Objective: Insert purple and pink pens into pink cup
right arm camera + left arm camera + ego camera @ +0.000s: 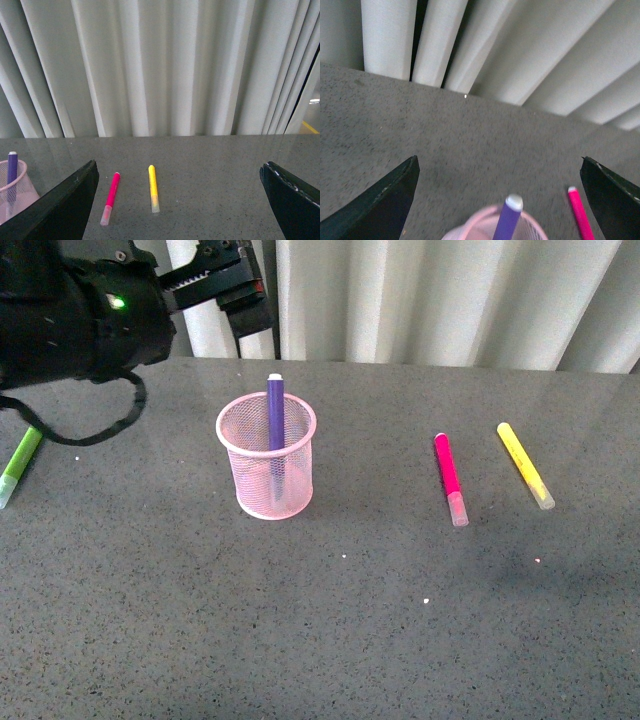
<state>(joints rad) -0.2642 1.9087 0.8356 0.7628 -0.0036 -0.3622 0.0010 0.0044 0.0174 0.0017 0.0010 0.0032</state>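
At the far left edge, the lime-green marker [20, 465] lies on the table [300, 640]; it is not part of the task, so leave it. The left gripper [499, 161] hangs above and to the left of the pink cup [250, 480], with its jaws spread wide and nothing between them. The purple pen [275, 405] stands nearly upright inside the cup, its top showing above the rim, so treat that half of the task as done. To the right of the cup and well apart from it, the pink pen [447, 472] lies flat on the table. Its long axis runs near to far with a slight tilt, and its clear cap is at the near end. The yellow marker [522, 462] lies just right of the pink pen on a similar line; do not confuse the two. The right gripper [179, 165] is fully open and empty, and the pink pen sits ahead of it towards its left finger. Judge the right arm the nearer one for this pick. The table is dark grey, speckled and level. A pale pleated curtain [430, 300] closes the far side.
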